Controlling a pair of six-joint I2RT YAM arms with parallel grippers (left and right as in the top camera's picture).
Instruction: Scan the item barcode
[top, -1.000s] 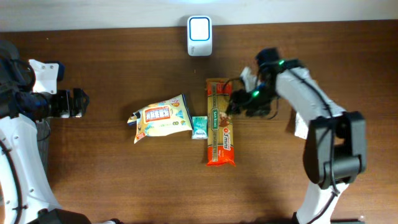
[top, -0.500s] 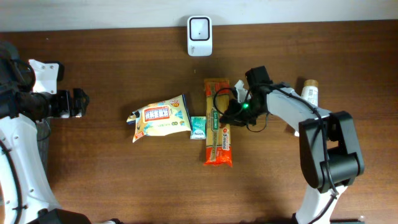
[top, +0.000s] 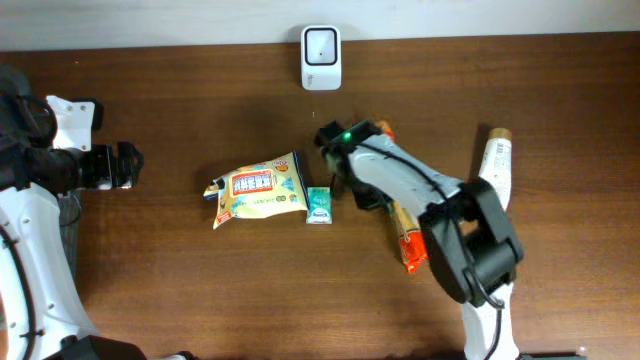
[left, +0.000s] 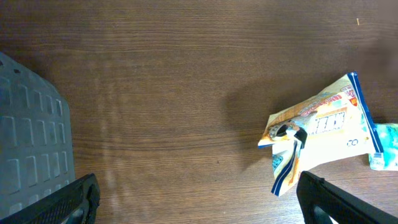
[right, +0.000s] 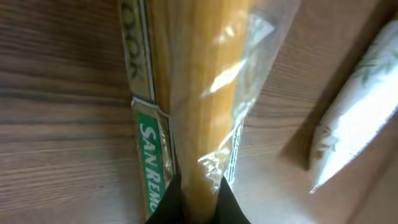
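Note:
The item is a long spaghetti pack (top: 410, 247), clear at one end, with a green label and an orange end; it lies slanted right of the table's middle. My right gripper (top: 367, 192) is shut on it, and in the right wrist view the black fingertips (right: 166, 204) pinch the pack (right: 205, 93) near its label. The white barcode scanner (top: 321, 45) stands at the table's back edge, apart from the pack. My left gripper (top: 125, 165) hangs open at the far left, and nothing sits between its fingers (left: 339, 200).
A yellow and blue snack bag (top: 258, 190) and a small green packet (top: 320, 204) lie left of the pack. A white bottle (top: 495, 165) lies at the right. A grey ribbed bin (left: 28, 143) stands at the left edge.
My right gripper has shut on the spaghetti pack and turned. The pack has turned from straight to slanted, its orange end now further right. The left arm has not moved.

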